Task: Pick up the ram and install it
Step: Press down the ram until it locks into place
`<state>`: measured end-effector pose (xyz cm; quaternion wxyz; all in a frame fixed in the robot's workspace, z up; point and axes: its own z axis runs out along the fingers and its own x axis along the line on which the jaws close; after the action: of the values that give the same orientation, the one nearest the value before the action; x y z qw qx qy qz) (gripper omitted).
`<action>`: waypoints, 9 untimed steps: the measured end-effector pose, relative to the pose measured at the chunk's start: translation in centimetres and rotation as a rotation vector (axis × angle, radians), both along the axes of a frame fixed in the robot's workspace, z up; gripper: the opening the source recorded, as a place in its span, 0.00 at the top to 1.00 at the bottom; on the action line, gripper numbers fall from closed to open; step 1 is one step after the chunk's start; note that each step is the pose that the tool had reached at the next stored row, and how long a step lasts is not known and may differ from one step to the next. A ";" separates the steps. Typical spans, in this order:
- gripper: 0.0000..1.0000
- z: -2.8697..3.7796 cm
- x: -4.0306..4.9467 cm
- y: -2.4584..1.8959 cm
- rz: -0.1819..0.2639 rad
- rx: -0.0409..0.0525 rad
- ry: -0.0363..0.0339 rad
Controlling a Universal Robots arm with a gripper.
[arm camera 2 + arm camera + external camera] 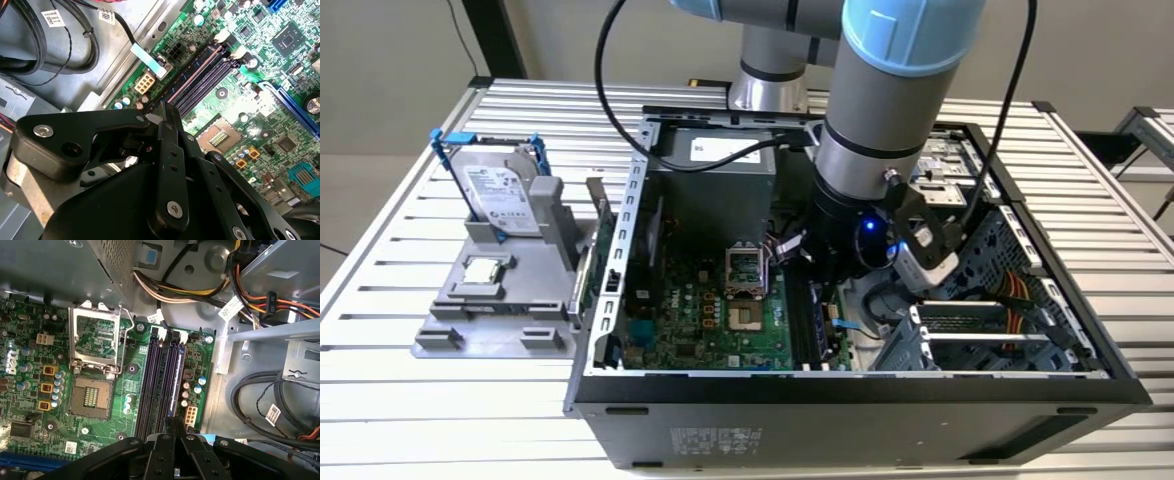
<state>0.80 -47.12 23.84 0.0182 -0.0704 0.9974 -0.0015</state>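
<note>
The ram (174,377) shows as a thin blue-edged stick lying edge-up in the memory slot nearest the motherboard's edge, between white end clips. My gripper (170,421) is over the near end of that slot, its black fingers (165,112) pressed together into one narrow blade with nothing between them. I cannot tell whether the tip touches the stick. In the exterior view the gripper (827,285) reaches down inside the open computer case (854,385), at the black slots (809,318) right of the processor socket.
A silver hard drive (500,190) with blue rails stands on a grey fixture (447,335) at the exterior view's left, with a small chip (483,268) beside it. The processor socket (91,397), cable bundles (260,400) and power supply (714,170) crowd the slots.
</note>
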 end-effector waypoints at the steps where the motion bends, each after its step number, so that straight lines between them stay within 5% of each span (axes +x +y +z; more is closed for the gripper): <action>1: 1.00 0.00 0.00 0.00 0.002 0.0000 0.0000; 9: 1.00 0.01 -0.01 0.00 0.021 -0.0002 0.0000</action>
<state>0.79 -47.12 23.85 0.0181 -0.0810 0.9965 -0.0014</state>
